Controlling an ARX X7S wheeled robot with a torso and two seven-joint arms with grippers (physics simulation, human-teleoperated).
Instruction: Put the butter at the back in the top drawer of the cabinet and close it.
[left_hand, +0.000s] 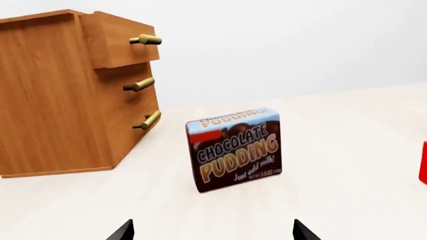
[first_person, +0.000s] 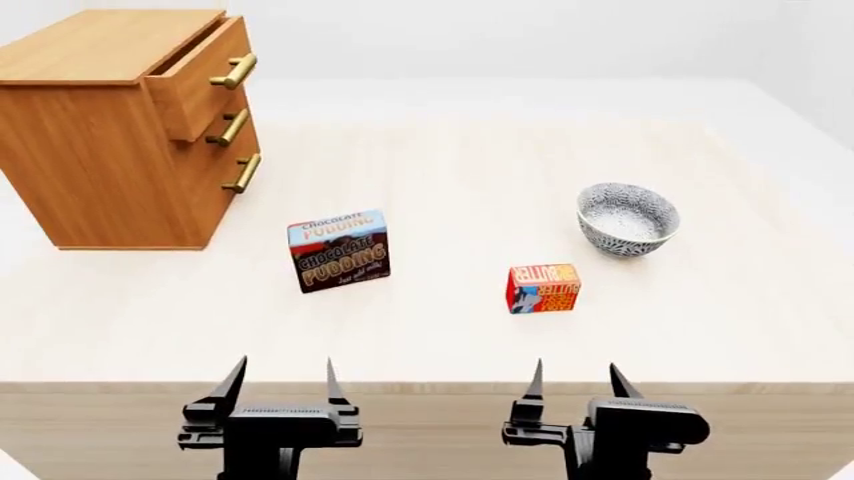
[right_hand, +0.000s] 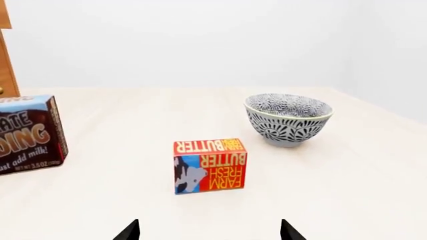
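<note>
Boxy wooden cabinet, small cardboard butter

Both arms hover at the surface's near edge; left pincer and right pincer gape, holding nothing.

Pale wooden table — on it the cabinet, pudding box, butter, patterned bowl.
</note>
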